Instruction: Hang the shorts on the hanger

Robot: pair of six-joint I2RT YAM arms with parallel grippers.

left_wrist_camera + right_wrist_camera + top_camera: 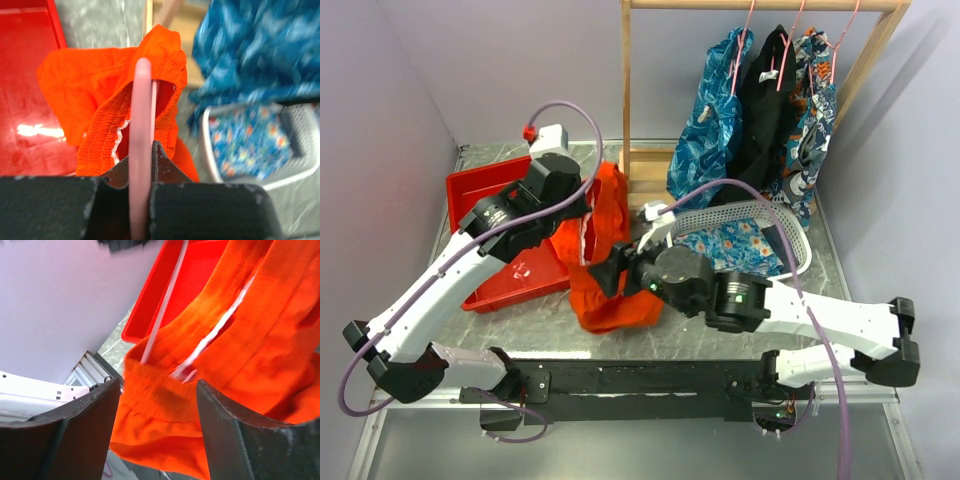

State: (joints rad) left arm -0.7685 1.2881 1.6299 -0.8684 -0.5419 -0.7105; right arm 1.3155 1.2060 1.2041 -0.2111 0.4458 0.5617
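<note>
One white basket (740, 207) held one blue floral garment (740, 245). The left gripper (142, 170) pinched a hanger (141, 125). The right gripper (157, 405) gaped wide at the shorts (240, 340).

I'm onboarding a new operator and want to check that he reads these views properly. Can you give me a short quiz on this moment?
1. True or false: the left gripper is shut on the hanger.
2. The shorts are: A) spread flat, B) hanging on the hanger, C) neatly folded.
3. Fill in: the right gripper is ___, with orange fabric between its fingers.
Key: 1 true; 2 B; 3 open.
</note>
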